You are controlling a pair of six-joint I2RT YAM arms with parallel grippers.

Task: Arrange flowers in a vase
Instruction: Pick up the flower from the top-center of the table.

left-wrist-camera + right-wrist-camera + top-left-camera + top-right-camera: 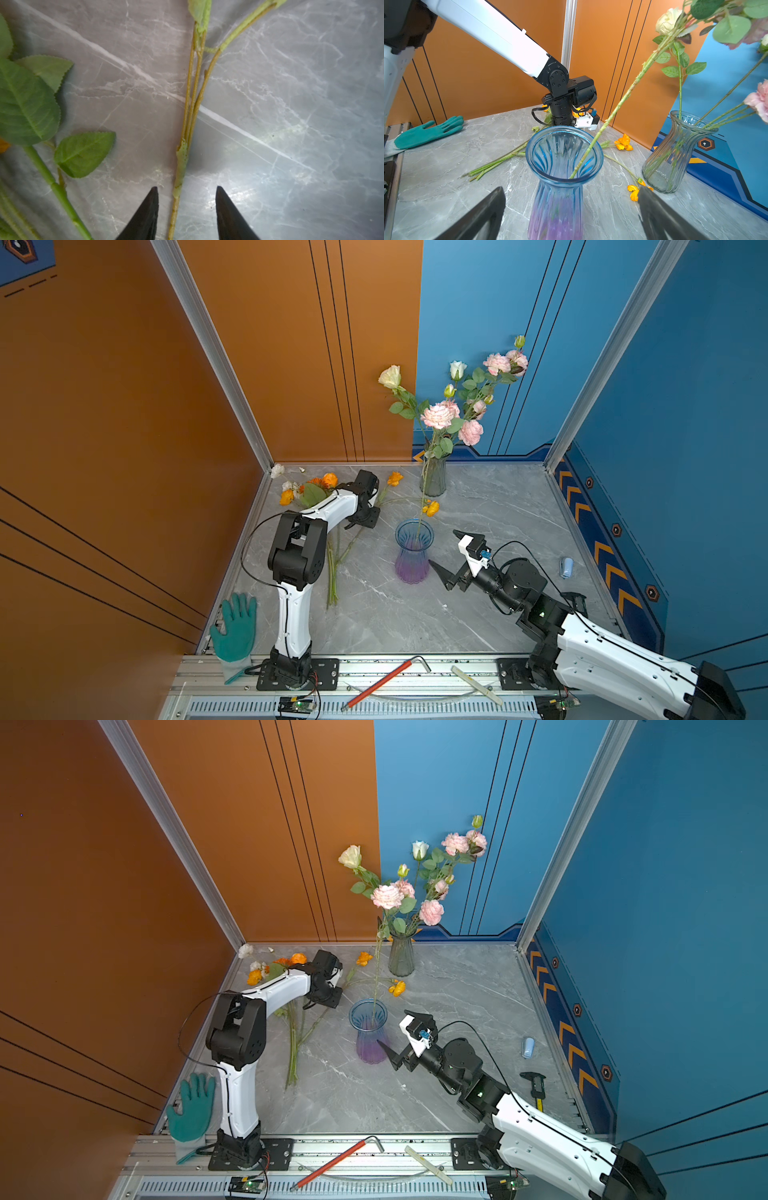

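Several flowers lie on the marble table at the back left: orange blooms and long green stems. My left gripper points down over them, open, its jaws on either side of one thin yellow-green stem without touching it. In both top views a blue-and-purple glass vase stands mid-table with one long stem leaning in it, topped by pink blooms. My right gripper is open just right of this vase, empty.
A clear ribbed vase at the back holds pink and white flowers. A teal glove lies front left. A red-handled tool rests on the front rail. At the right edge are a pale blue object and a caliper.
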